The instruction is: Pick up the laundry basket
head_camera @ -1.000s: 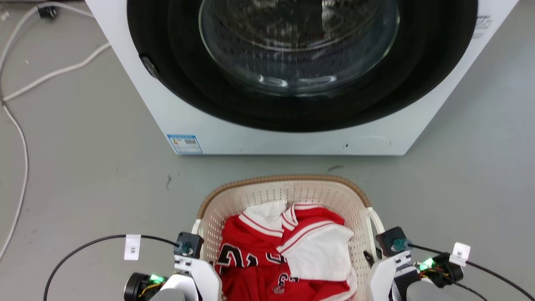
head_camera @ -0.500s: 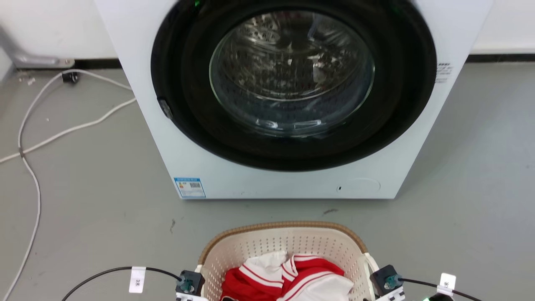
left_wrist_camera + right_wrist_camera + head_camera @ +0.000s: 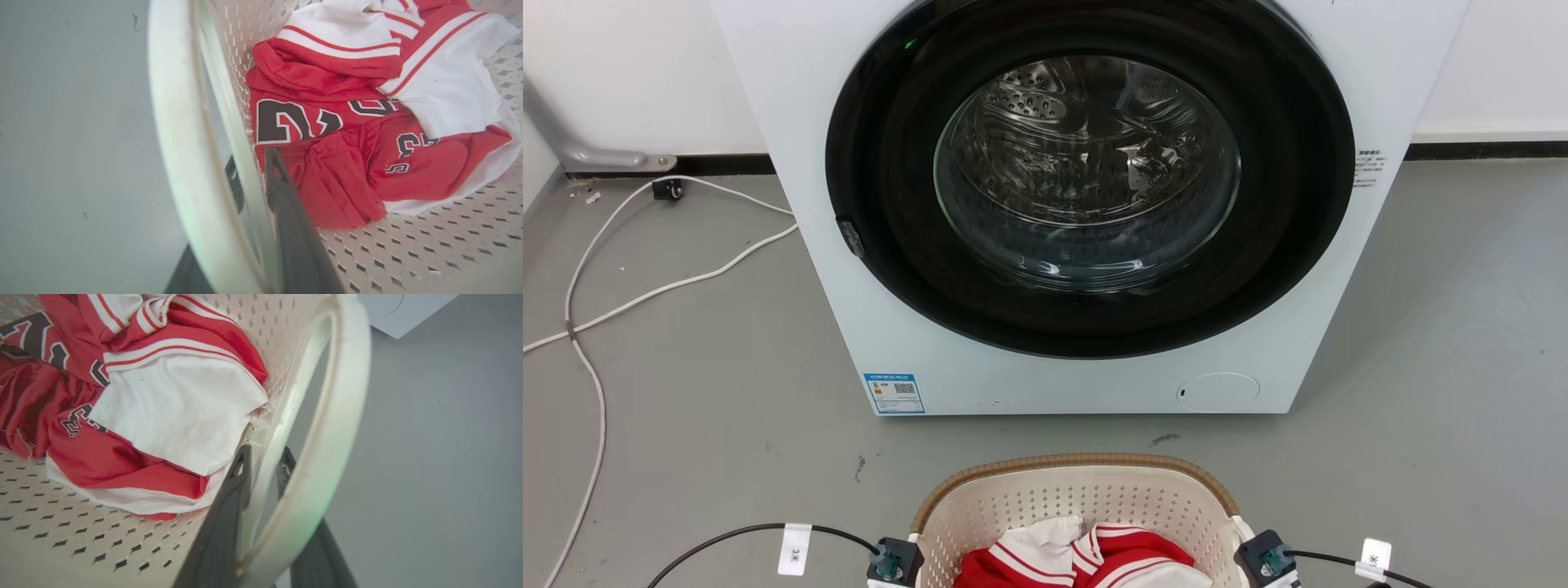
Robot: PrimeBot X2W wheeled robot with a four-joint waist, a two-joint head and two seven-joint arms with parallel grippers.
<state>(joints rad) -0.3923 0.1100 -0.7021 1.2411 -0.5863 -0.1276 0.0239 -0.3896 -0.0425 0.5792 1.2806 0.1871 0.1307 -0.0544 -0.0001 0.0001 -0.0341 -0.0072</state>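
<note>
The laundry basket [image 3: 1086, 495], cream and perforated with a brown rim, sits low in the head view in front of the washer. Red and white jerseys [image 3: 327, 122] lie inside it. In the left wrist view my left gripper [image 3: 253, 173] is shut on the basket's side wall just inside the white loop handle [image 3: 175, 122], one finger inside and one outside. In the right wrist view my right gripper [image 3: 263, 462] is shut the same way on the opposite wall beside its loop handle [image 3: 343, 396]. The jerseys [image 3: 171, 408] lie close to the inner finger.
A white front-loading washer [image 3: 1086, 204] with its round glass door closed stands straight ahead of the basket. White cables [image 3: 645, 286] trail over the grey floor at the left. A wall with a dark skirting [image 3: 1486, 150] runs behind.
The head camera has risen: the washer looks smaller and lower, and the back wall now shows. The basket and both wrists have slid toward the picture's bottom edge, still together.
</note>
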